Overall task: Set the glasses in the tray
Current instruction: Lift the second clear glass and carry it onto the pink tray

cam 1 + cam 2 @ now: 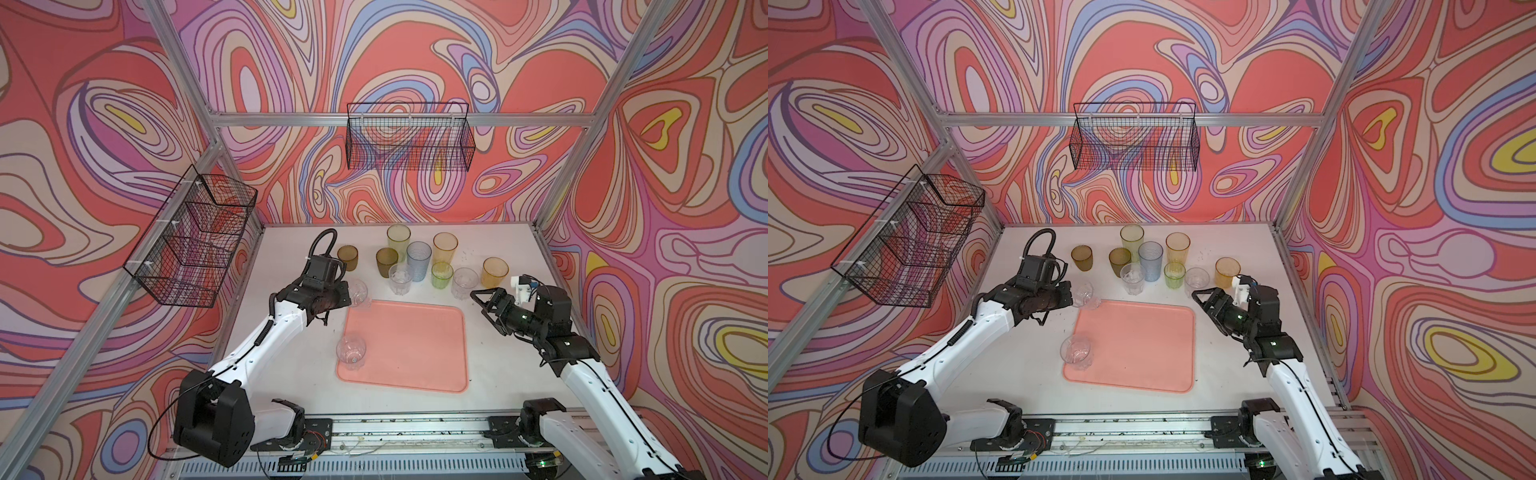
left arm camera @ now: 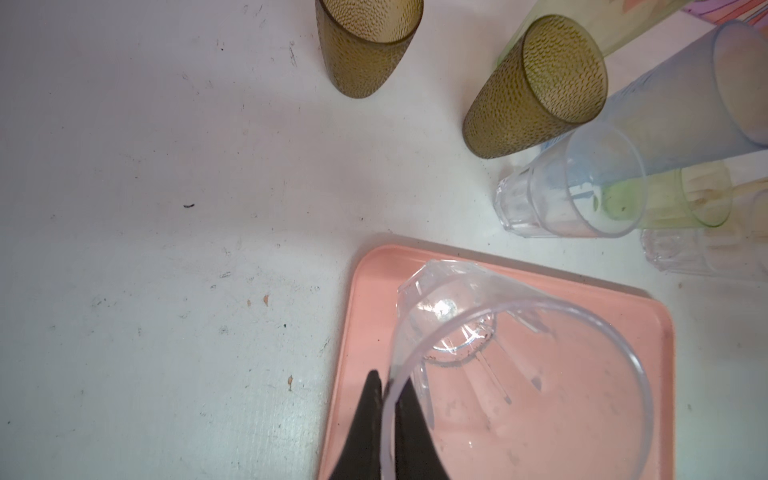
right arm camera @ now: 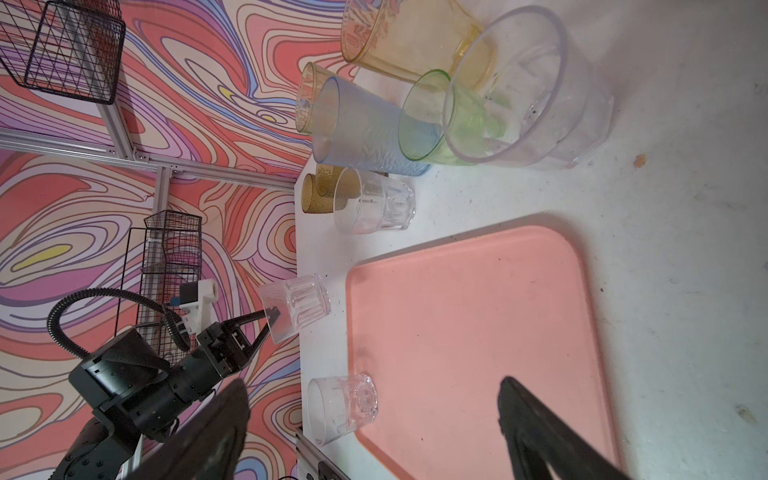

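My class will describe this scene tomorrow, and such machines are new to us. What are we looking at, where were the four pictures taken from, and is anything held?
Two robot arms work over a white table. Two pictures look down from two overhead cameras; two come from cameras on the arms' wrists. A pink tray lies in the middle, one clear glass at its near left edge. Nine more glasses, clear and coloured, stand behind it. The left gripper is shut on the rim of another clear glass, tilted by the tray's far left corner. The right gripper is open, holding nothing.
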